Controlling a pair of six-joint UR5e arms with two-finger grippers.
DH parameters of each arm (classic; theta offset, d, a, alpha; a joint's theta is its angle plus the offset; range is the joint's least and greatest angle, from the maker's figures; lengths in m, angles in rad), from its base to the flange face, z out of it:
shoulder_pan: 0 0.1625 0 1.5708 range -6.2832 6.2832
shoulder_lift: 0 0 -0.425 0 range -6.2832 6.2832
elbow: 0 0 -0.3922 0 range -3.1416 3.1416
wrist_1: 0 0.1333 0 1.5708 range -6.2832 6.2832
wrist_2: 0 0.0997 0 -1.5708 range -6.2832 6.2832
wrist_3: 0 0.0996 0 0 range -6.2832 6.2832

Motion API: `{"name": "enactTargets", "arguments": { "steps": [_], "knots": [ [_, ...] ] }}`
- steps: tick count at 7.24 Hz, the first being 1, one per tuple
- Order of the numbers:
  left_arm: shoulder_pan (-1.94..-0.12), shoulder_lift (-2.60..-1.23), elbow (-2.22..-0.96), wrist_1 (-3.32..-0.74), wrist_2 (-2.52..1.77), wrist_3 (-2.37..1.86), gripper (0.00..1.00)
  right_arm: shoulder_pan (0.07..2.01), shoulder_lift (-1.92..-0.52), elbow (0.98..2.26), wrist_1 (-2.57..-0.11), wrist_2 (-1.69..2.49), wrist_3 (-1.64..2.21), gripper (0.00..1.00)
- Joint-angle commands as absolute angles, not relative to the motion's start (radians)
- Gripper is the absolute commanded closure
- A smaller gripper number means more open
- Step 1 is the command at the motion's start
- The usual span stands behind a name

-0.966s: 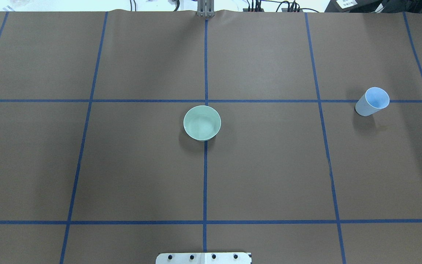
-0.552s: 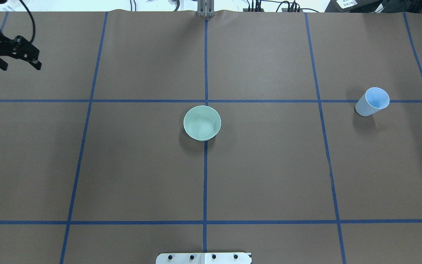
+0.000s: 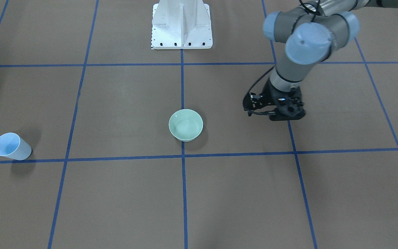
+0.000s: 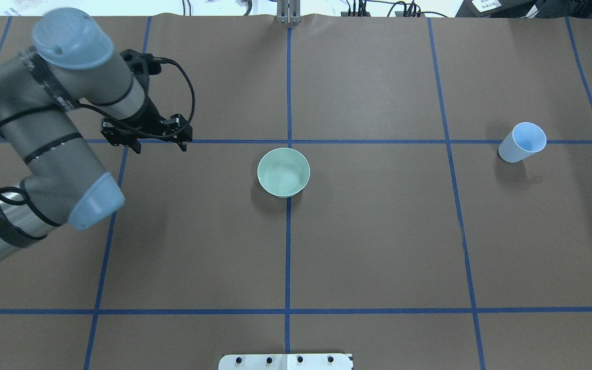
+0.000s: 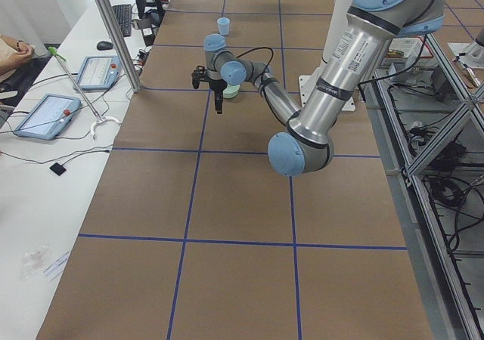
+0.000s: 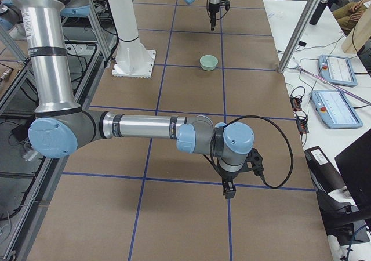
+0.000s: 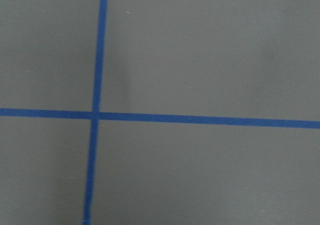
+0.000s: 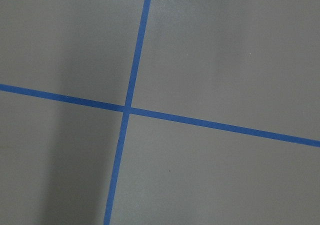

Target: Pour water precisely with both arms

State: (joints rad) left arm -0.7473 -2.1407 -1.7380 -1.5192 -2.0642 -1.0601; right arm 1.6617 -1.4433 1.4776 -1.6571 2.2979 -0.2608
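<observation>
Only the right-end view shows my right arm (image 6: 139, 126) — forearm lying level across the lower frame, wrist turned straight down at the table (image 6: 191, 87); whether the right jaws are apart I cannot tell. Overhead, my left arm (image 4: 59, 149) reaches in from the left edge, wrist pointing down in the upper left, left jaws apart and empty; the green bowl (image 4: 283, 172) sits at centre, the pale blue cup (image 4: 522, 143) upright at far right — contents unclear in both.
</observation>
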Motion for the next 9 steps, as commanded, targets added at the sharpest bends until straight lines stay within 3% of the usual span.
{"name": "enactTargets", "arguments": {
  "steps": [1, 3, 5, 6, 8, 9],
  "knots": [
    [-0.619, -2.250, -1.669, -1.520, -2.008, -1.176, 0.00, 1.661, -1.440, 1.480, -1.657, 2.298, -0.258, 0.00],
    [-0.598, -2.377, -1.524, -1.531, -2.008, -1.195, 0.00, 1.661, -1.440, 1.483, -1.657, 2.298, -0.258, 0.00],
    [-0.600, -2.388, -1.406, -1.687, -2.006, -1.198, 0.01, 1.661, -1.437, 1.485, -1.657, 2.298, -0.258, 0.00],
    [-0.600, -2.390, -1.396, -1.698, -2.006, -1.200, 0.06, 1.661, -1.436, 1.485, -1.657, 2.298, -0.258, 0.00],
    [-0.595, -2.394, -1.384, -1.701, -2.006, -1.229, 0.38, 1.661, -1.436, 1.496, -1.657, 2.301, -0.256, 0.00],
    [-0.594, -2.396, -1.373, -1.715, -2.006, -1.229, 0.61, 1.661, -1.437, 1.499, -1.657, 2.299, -0.258, 0.00]
  ]
}}
